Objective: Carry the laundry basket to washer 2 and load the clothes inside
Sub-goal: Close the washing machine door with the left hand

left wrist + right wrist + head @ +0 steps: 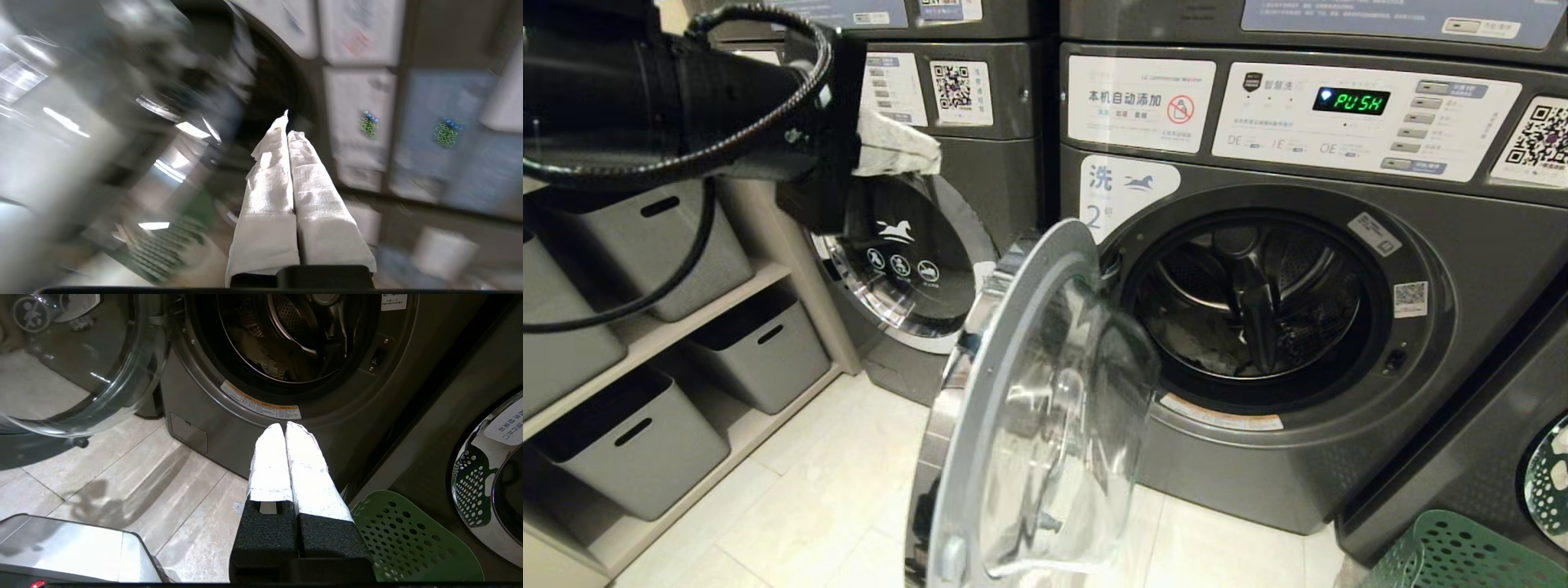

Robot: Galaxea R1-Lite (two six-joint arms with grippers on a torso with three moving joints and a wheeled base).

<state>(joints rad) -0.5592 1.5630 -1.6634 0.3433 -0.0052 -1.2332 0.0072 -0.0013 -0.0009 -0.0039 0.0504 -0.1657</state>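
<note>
Left gripper (288,126) raised, jaws pressed together, nothing pinched. Right gripper (285,426) jaws pressed together; washer 2 (286,396) lies ahead, green laundry basket (408,543) just beside, clothes (261,355) inside drum.

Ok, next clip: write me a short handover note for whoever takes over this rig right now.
Left gripper: shut, empty, raised at upper left of the head view.
Right gripper: shut, empty, low before washer 2.
Washer door open; some clothes already in the drum.
Green laundry basket on the floor at the robot's right; contents not visible.
Left: check the basket, load anything remaining.
</note>
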